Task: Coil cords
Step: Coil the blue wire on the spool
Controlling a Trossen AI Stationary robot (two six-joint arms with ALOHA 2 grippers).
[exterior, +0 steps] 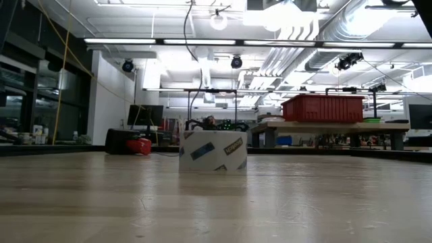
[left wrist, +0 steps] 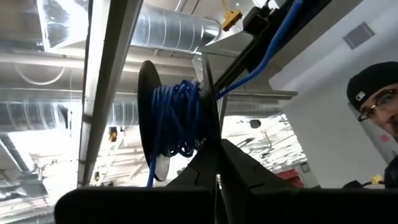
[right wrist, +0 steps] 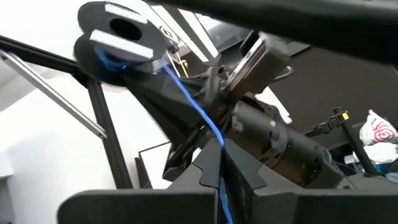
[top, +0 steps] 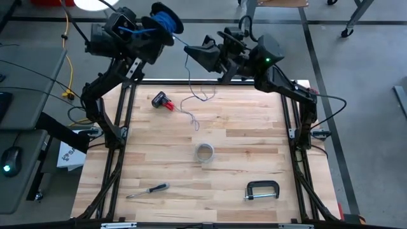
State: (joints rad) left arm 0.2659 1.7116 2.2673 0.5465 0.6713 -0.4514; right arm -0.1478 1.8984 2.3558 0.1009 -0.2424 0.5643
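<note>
Left end effector [top: 166, 33] pinching the spool [top: 167, 19], right end effector [top: 189, 49] pinching the blue cord [top: 180, 41], so I'd keep it taut while winding.

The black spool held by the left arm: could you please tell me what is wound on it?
Blue cord is wound in many turns around the spool, between its black discs. The core beneath the turns is covered.

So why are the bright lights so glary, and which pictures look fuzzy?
Low view: ceiling lights blow out white, and the near table is soft. Left wrist view: bright ceiling behind leaves the spool dark. Right wrist view: the spool is smeared.
</note>
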